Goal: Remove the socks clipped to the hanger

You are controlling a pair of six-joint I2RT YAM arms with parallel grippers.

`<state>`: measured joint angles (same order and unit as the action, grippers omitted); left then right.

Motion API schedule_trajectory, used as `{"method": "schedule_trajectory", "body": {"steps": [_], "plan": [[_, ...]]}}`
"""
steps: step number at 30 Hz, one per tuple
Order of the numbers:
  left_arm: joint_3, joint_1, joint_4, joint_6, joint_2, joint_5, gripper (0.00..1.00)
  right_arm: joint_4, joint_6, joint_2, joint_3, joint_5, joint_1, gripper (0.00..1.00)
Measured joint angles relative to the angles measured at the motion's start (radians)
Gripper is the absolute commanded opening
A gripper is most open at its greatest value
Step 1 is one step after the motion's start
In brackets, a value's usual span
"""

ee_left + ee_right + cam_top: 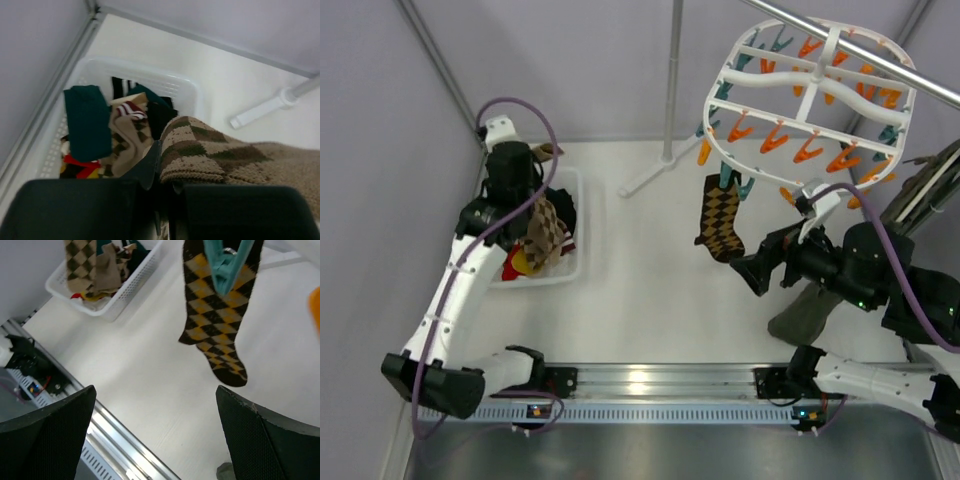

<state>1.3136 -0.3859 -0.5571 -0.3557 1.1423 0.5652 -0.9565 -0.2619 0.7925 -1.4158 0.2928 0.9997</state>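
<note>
One brown-and-yellow argyle sock [720, 220] hangs from the hanger [815, 100], pinched at its cuff by a teal clip [728, 182] at the frame's 7 o'clock edge, toe pointing down, clear of the table [650, 310]. The white oval hanger is at 1 o'clock in the top view, on a metal rail [880, 55]; its other orange and teal clips [810, 150] look bare from here. Right hand [752, 275] is released, jaws spread wide, just past the sock at its 4 o'clock and not touching it. In the right wrist view the sock fills the upper middle between the two dark fingers [50, 425]. Left hand [525, 215] is at 9 o'clock over a white basket [582, 200], clenched on a tan argyle sock [548, 235] whose cuff sits in the jaws while the rest drapes toward 3 o'clock in the left wrist view. More socks [87, 122] are piled in the basket, dark teal, tan and patterned. A dark green garment [810, 315] is at 4 o'clock, under the right arm.
</note>
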Motion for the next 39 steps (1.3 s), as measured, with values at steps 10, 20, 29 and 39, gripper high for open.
{"method": "schedule_trajectory", "body": {"steps": [10, 20, 29, 39], "plan": [[0.258, 0.349, -0.172, 0.054, 0.416, -0.241, 0.07, 0.140, 0.016, -0.193, 0.182, -0.270, 0.000, 1.00], [0.275, 0.357, -0.208, 0.048, 0.820, -0.394, 0.41, 0.297, 0.014, -0.266, 0.319, -0.374, 0.000, 0.99], [0.267, 0.358, -0.233, 0.040, 0.656, -0.416, 0.98, 0.327, -0.008, -0.322, 0.386, -0.244, 0.000, 1.00], [0.330, 0.336, -0.182, 0.044, 0.237, -0.622, 0.98, 0.392, -0.037, -0.431, 0.486, -0.034, 0.000, 0.99]]}}
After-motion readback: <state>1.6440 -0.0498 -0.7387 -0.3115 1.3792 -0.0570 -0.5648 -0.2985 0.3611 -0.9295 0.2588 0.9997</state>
